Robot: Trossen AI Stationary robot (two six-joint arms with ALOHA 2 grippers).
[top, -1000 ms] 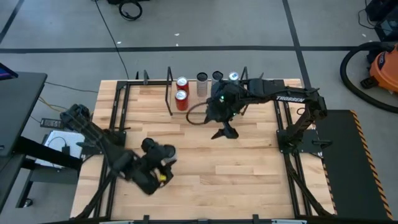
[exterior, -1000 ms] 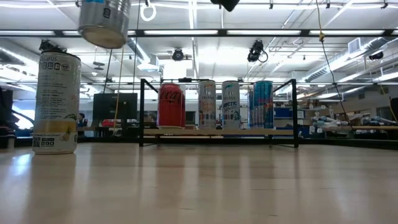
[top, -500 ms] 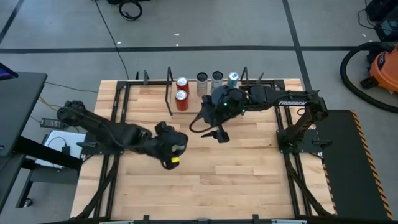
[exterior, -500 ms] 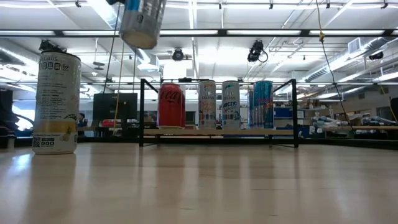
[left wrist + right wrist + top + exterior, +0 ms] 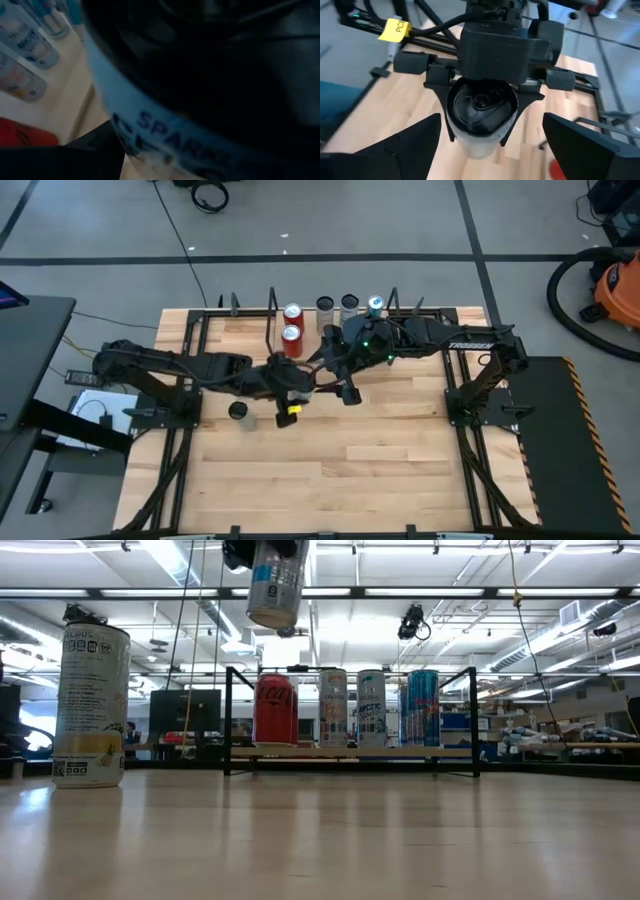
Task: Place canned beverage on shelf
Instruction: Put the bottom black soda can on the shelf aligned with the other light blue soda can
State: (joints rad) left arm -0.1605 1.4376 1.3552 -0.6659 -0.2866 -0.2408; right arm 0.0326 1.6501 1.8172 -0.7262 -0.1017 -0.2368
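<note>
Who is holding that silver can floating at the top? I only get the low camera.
Observer: The left arm. Its pincer is shut on the silver and blue drink can, out over the middle of the wooden table.
Operator: Where's the other arm?
Observer: Right next to it. The right pincer faces the can with its fingers spread wide, not touching it.
Operator: Is the can above the shelf?
Observer: No. From above, it hangs over bare table, in front of the light-wood shelf with black rod ends.
</note>
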